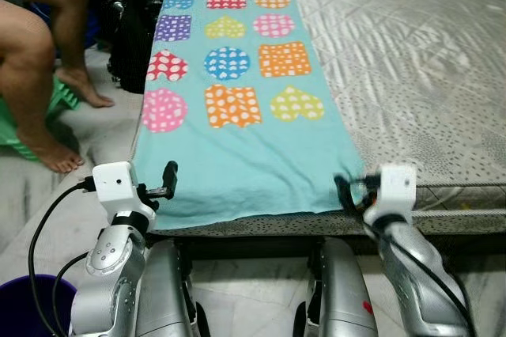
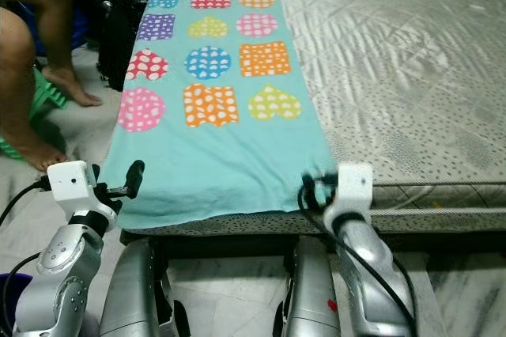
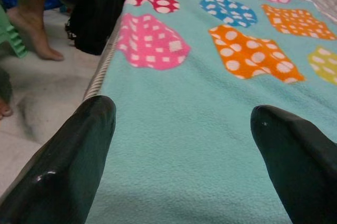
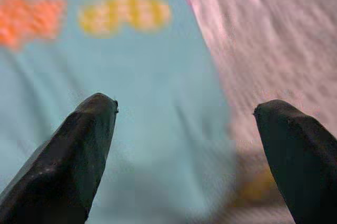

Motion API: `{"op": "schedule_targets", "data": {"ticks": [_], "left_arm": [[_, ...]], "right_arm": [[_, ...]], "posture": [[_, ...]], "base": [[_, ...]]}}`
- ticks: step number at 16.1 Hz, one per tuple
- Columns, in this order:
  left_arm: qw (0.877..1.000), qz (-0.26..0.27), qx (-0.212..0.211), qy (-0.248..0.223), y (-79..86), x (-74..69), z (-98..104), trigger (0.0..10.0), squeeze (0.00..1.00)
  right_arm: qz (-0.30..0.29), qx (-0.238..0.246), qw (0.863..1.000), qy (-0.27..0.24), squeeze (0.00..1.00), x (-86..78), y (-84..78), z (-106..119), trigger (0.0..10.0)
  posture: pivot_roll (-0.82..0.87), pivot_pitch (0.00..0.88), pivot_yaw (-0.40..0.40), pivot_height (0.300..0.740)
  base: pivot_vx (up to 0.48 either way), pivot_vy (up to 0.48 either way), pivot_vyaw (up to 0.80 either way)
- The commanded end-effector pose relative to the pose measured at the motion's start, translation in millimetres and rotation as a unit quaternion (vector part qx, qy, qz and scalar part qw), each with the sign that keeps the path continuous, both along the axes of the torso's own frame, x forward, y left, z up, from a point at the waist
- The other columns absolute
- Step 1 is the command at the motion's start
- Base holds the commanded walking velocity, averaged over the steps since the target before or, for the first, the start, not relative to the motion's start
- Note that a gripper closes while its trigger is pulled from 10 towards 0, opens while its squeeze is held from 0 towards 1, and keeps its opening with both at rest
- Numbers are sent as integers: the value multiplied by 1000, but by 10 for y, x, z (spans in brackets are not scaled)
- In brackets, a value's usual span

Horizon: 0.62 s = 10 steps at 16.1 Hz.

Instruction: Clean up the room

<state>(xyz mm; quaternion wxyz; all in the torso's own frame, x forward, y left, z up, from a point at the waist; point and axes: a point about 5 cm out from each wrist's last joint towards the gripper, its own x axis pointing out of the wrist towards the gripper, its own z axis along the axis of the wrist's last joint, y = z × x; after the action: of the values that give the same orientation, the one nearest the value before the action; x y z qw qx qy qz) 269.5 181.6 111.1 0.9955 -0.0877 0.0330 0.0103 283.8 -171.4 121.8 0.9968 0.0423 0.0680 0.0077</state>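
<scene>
Two grippers sit at the near end of a turquoise blanket [image 1: 237, 159] that you see spread lengthwise along the left strip of a mattress [image 1: 411, 76]. The blanket is printed with bright polka-dotted hearts, circles and squares in pink, orange, yellow, blue and purple. Your left gripper [image 3: 181, 129] is at the blanket's near left corner, fingers spread wide with the fleece between them, gripping nothing. Your right gripper [image 4: 184, 119] is at the near right corner, where the turquoise edge meets the grey quilted mattress; its fingers are also spread wide and hold nothing. To your left, a person's bare legs [image 1: 39, 60] rest on the pale floor, beside a green plastic stool [image 1: 55, 104]. A black bag [image 1: 130, 28] stands against the mattress side. A purple bucket [image 1: 24, 305] sits by your left arm.
</scene>
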Motion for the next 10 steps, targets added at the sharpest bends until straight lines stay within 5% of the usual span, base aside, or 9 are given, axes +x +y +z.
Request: {"op": "schedule_targets", "data": {"ticks": [1, 10], "left_arm": [[1000, 3, 2, -2, 14, 10, 0, 10000, 0], [1000, -1, 1, -7, 3, 73, -17, 10000, 0]], "right_arm": [[3, 15, 1000, -24, 0, 23, 19, 89, 10000], [10, 39, 996, -82, 0, 201, 75, 271, 10000]], "posture": [[-57, 82, 29, 516], [-63, 46, 36, 554]], "base": [[0, 0, 0], [0, 0, -203]]}}
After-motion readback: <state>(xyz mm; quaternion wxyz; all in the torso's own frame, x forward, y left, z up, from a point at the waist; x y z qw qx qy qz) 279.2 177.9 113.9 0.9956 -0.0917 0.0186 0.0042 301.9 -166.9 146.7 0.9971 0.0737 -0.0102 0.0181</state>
